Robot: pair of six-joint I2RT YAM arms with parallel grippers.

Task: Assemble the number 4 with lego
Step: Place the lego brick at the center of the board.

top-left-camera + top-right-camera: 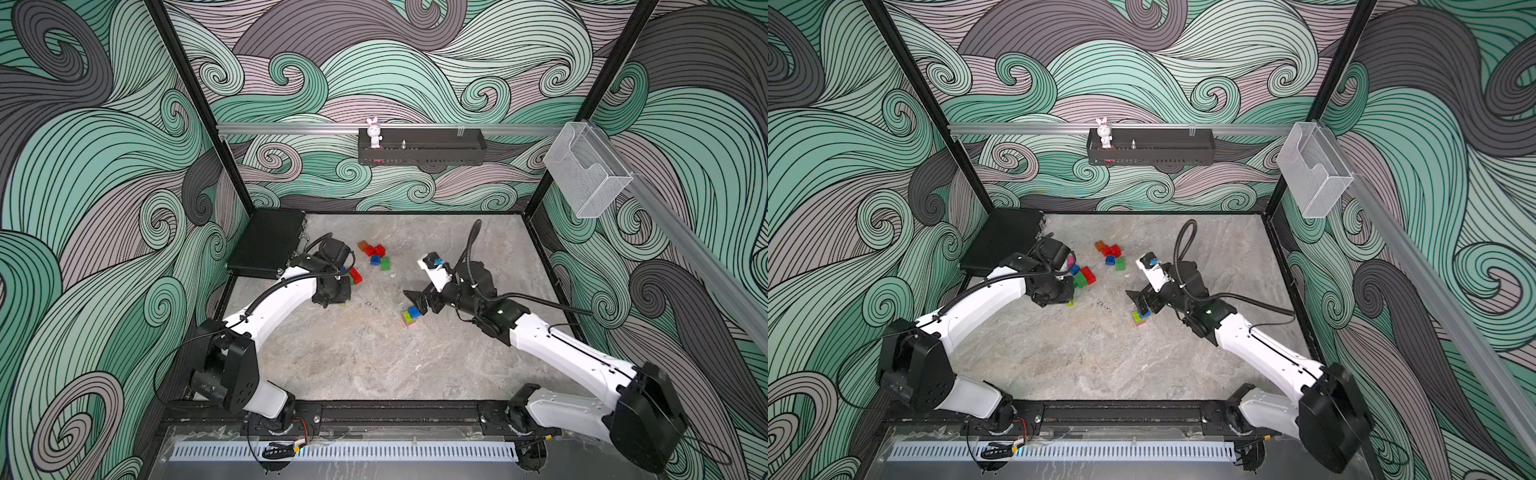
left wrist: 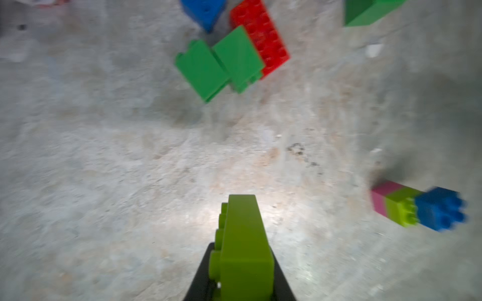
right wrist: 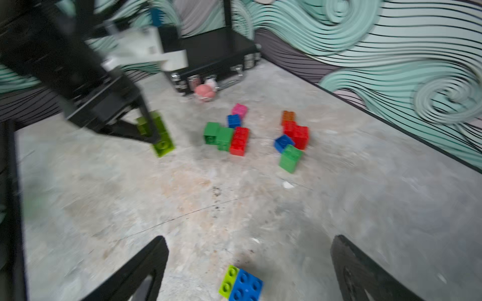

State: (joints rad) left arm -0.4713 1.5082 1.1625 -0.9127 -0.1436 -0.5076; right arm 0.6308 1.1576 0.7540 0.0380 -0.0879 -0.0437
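Grey marbled counter, swirl-patterned walls: left gripper is clamping a lime brick; right gripper is hanging wide apart by the pink-lime-blue stack.

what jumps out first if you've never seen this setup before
The teal and grey swirl-patterned walls dominate, wrapping around the grey table. Next come the bright lego bricks scattered toward the table's far side. The left end effector is shut on a lime brick, while the right end effector hangs open by a small blue-topped stack.
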